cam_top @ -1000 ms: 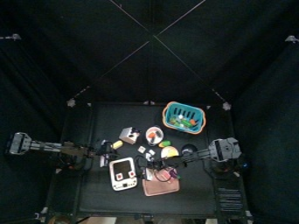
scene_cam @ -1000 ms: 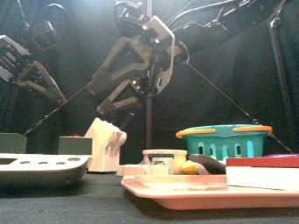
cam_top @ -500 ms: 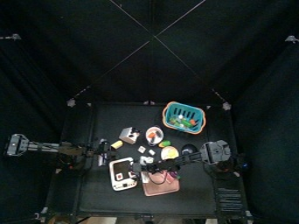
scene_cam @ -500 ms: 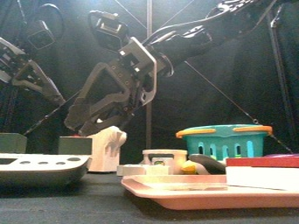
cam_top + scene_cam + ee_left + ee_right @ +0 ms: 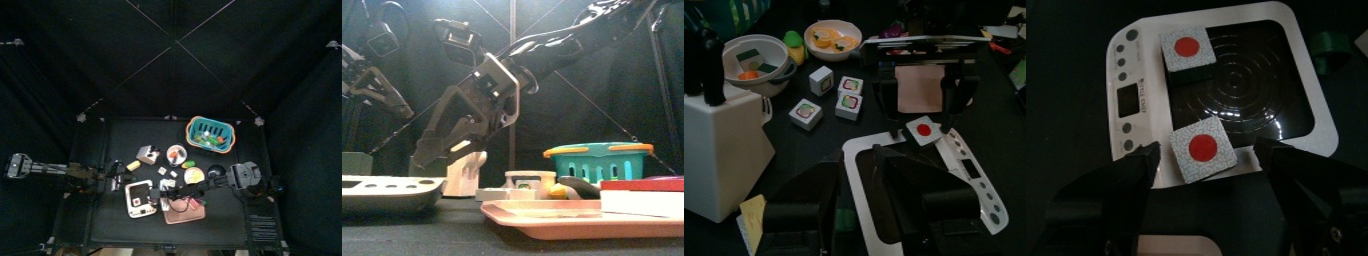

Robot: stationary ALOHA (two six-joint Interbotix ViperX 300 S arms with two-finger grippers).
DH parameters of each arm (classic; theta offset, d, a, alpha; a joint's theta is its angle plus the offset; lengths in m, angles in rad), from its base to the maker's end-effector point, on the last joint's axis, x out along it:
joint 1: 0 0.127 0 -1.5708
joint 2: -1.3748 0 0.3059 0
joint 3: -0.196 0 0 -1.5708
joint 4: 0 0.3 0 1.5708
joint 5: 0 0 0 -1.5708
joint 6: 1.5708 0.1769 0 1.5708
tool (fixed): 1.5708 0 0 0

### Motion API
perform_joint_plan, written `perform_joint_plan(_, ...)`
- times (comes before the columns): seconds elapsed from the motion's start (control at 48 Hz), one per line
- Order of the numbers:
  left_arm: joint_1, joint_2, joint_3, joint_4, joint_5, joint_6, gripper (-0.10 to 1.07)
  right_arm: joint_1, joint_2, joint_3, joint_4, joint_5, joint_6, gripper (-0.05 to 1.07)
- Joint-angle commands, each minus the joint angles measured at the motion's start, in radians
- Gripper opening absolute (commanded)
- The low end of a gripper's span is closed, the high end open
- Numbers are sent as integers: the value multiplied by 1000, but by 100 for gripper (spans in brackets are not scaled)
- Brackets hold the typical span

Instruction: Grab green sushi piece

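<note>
A: Where was the green sushi piece (image 5: 1336, 45)?
B: Middle of the right wrist frame, a small red-dot tile at the edge of the white board (image 5: 1227, 90), wholly inside the frame. Too small to pick out from the top view.
A: Right hand (image 5: 1213, 165)?
B: Spread wide, holding nothing, hanging over the board with a red-dot tile (image 5: 1201, 150) between the jaws. That tile was the target.
A: Left hand (image 5: 865, 185)?
B: Jaws apart, empty, well above the bench (image 5: 120, 135) by the board's edge. There was a green patch at the bottom between its jaws, but I couldn't tell whether that was the same piece.
A: Advice for the step?
B: In my judgement, the right hand should stay over the red-dot tile, keep it centred between the jaws, drop straight down and close gently. Being so small, it could squirt out or get nudged under the board. Ignore the teal basket (image 5: 210, 130).
</note>
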Motion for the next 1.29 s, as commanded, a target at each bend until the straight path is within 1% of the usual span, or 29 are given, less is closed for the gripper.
perform_joint_plan(0.0,3,2,-12,-11,-8,2,73,-2,-17,-25,0,-3,-2,103)
perform_joint_plan(0.583,5,2,2,-25,-3,2,73,-2,-15,-28,0,-3,-2,103)
perform_joint_plan(0.729,5,2,2,-25,-3,2,73,-2,-15,-26,0,-3,-2,96)
perform_joint_plan(0.896,5,2,3,-26,-3,2,73,-3,-18,-28,-2,0,-2,82)
perform_joint_plan(1.021,5,2,2,-25,-3,2,73,-2,-31,-26,0,2,-2,75)
perform_joint_plan(1.271,5,2,3,-32,-3,0,73,-2,-67,-17,0,2,-2,74)
